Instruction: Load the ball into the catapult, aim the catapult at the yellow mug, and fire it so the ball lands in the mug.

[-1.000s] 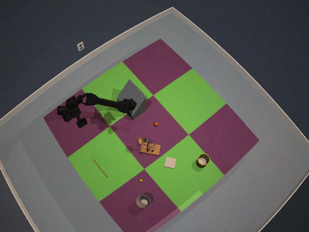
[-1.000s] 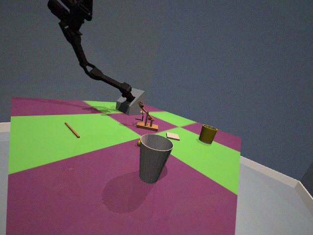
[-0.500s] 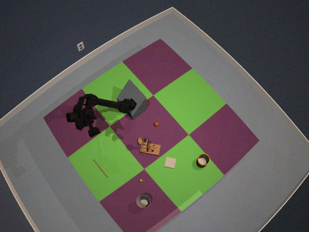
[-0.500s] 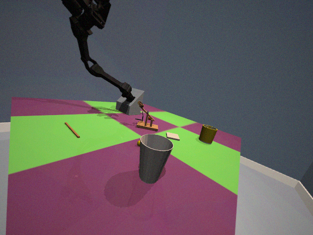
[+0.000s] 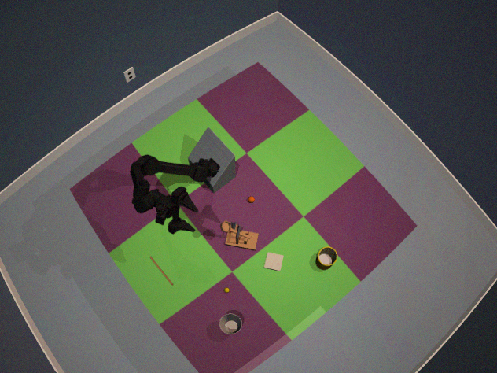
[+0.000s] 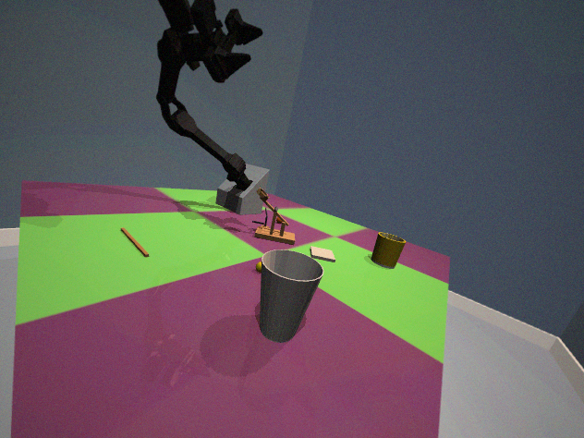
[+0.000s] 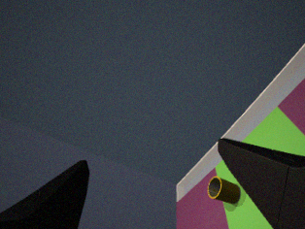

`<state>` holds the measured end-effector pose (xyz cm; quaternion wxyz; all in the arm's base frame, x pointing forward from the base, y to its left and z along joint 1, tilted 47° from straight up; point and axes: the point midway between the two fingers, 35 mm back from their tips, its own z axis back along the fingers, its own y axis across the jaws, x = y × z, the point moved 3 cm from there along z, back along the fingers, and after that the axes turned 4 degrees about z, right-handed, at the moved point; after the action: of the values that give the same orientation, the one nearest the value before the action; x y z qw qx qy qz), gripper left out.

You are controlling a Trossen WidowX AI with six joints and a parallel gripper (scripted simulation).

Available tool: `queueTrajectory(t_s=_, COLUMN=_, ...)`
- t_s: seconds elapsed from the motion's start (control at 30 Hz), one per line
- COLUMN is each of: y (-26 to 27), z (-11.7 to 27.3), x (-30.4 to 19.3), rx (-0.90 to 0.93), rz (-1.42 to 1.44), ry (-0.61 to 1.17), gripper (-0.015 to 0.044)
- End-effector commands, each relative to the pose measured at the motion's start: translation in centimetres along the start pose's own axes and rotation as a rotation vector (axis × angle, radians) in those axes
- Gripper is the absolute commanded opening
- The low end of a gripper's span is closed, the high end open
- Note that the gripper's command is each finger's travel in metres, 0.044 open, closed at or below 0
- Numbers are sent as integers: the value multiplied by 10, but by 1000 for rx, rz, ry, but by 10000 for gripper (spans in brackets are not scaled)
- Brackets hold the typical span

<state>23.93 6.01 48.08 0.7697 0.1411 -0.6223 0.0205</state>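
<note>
The wooden catapult (image 5: pixel 251 242) (image 6: pixel 274 236) stands mid-table, its throwing arm slanting up to a raised cup (image 5: pixel 225 227) (image 6: pixel 262 193); no ball shows in the cup. An orange ball (image 5: pixel 251 199) lies on the table beside it, partly hidden behind the catapult in the exterior view. A smaller yellow ball (image 5: pixel 226 289) (image 6: pixel 259 266) lies near the grey cup. The yellow mug (image 5: pixel 327 258) (image 6: pixel 388 250) (image 7: pixel 228 191) stands upright, right of the catapult. My gripper (image 5: pixel 195 220) (image 6: pixel 255 44) (image 7: pixel 154 155) is open and empty, high above the table.
A tall grey cup (image 5: pixel 230 323) (image 6: pixel 287 301) stands upright. A flat pale square (image 5: pixel 274 261) (image 6: pixel 322 254) lies between catapult and mug. A thin brown stick (image 5: pixel 161 270) (image 6: pixel 135 242) lies at the left. A grey block (image 5: pixel 215 152) (image 6: pixel 257 176) stands at the arm's base.
</note>
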Motion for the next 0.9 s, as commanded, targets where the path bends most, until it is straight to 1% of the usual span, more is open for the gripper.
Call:
queueTrajectory(t_s=0.0, y=-10, z=-21, x=-17, rx=-65, rz=38, ry=79, gripper=440)
queueTrajectory(t_s=0.43, y=-49, z=-79, x=-85, rx=-269, rz=192, ry=386, gripper=440)
queueTrajectory(t_s=0.87, y=-88, z=-110, x=-157, rx=-422, rz=382, ry=718, gripper=440)
